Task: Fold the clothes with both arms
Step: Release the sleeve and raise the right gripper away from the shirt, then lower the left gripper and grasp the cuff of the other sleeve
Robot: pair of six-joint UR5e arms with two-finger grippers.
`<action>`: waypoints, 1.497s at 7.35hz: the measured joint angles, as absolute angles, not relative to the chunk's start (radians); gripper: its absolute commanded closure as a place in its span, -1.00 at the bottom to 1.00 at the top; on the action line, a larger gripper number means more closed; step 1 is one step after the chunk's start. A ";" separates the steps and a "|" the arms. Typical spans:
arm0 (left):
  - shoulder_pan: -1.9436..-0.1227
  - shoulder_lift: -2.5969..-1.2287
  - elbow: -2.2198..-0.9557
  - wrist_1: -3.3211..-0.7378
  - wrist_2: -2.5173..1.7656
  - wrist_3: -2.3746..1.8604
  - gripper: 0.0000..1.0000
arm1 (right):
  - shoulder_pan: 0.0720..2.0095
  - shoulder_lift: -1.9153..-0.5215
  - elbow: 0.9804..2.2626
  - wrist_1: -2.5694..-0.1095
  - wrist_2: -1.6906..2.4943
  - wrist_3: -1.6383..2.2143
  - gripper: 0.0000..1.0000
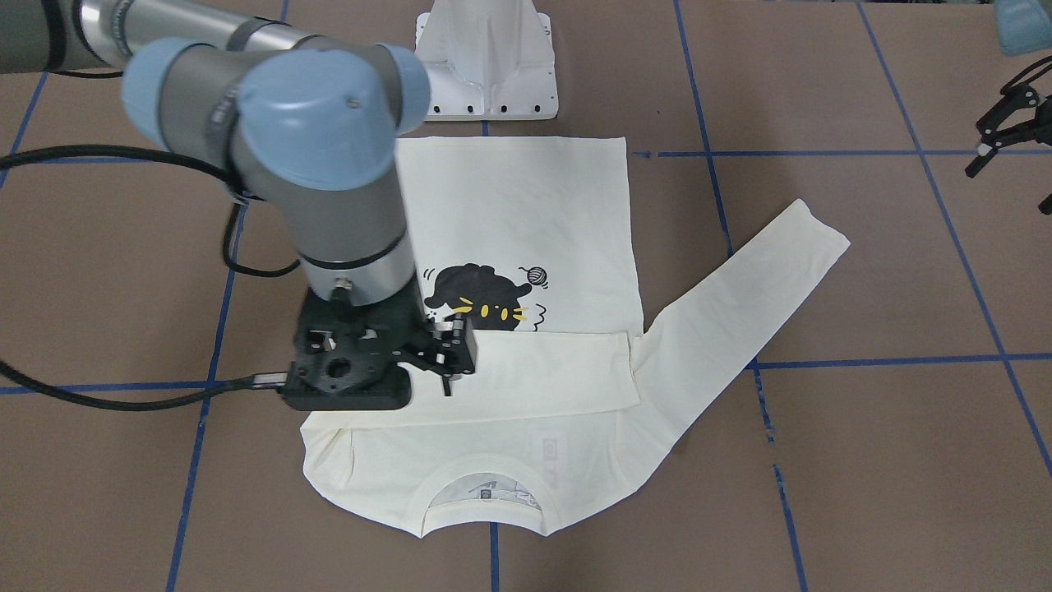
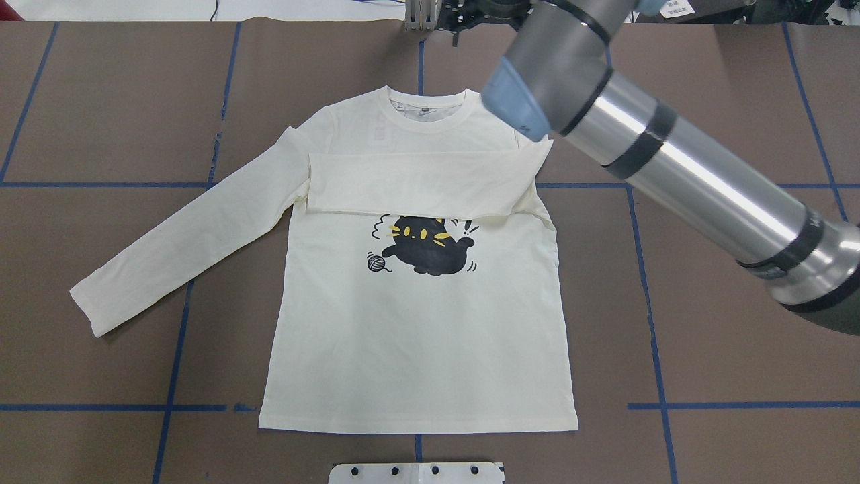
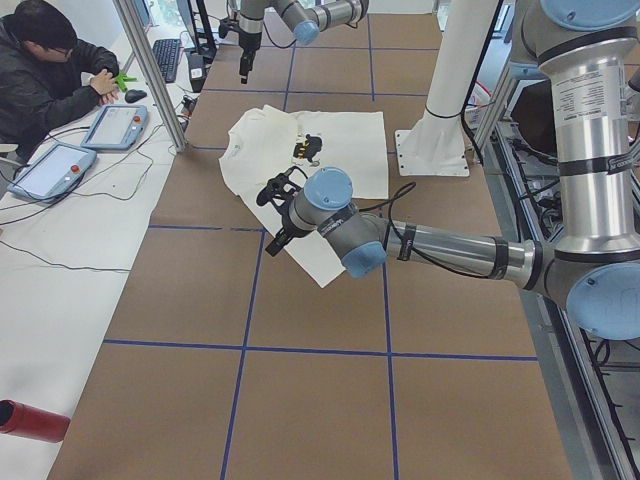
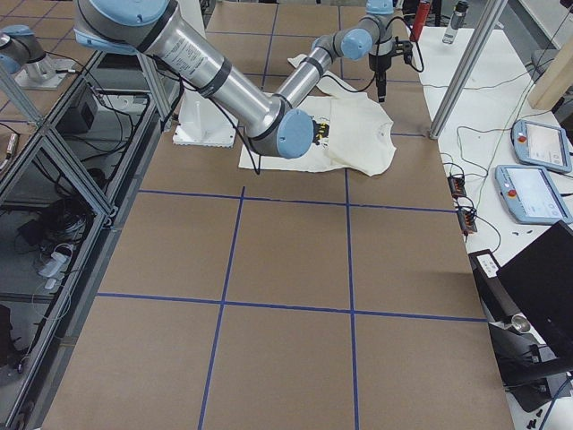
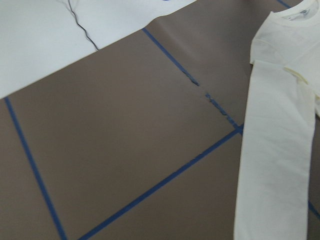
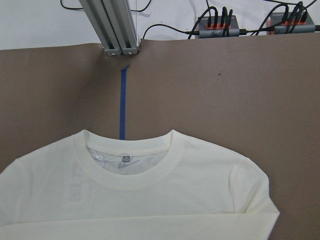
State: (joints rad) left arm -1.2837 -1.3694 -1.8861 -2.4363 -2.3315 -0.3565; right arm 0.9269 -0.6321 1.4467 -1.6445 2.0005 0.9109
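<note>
The cream long-sleeved T-shirt point(image 2: 416, 336) lies flat on the brown table, cat print up and neck away from the robot. One sleeve point(image 2: 416, 181) is folded across the chest just above the print. The other sleeve point(image 2: 181, 235) stretches out diagonally on the robot's left. My right gripper point(image 1: 460, 349) hangs above the shoulder end of the folded sleeve with no cloth in it; I cannot tell whether it is open or shut. My left gripper point(image 1: 982, 148) stands open and empty, off to the side beyond the stretched sleeve point(image 1: 740, 304). The left wrist view shows that sleeve point(image 5: 270, 150).
The white pedestal base point(image 1: 486, 66) sits at the shirt's hem side. An aluminium post point(image 6: 112, 30) and cable boxes point(image 6: 220, 25) stand past the neck edge. A person point(image 3: 45, 70) sits at a side desk with tablets point(image 3: 115, 125).
</note>
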 measured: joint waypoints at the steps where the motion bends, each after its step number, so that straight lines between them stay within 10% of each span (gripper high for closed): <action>1: -1.162 -1.337 -1.889 -2.511 -2.215 -0.487 -1.00 | 0.979 -0.751 1.554 -1.658 2.045 0.783 -1.00; 6: -0.729 -1.245 -1.888 -2.572 -1.890 -0.622 -0.98 | 1.207 -1.148 1.791 -1.657 2.259 0.317 -1.00; 9: -0.562 -1.225 -1.868 -2.567 -1.756 -0.623 -0.56 | 1.225 -1.213 1.845 -1.657 2.265 0.299 -1.00; 11: -0.523 -1.225 -1.846 -2.566 -1.715 -0.623 0.07 | 1.227 -1.231 1.863 -1.657 2.264 0.299 -1.00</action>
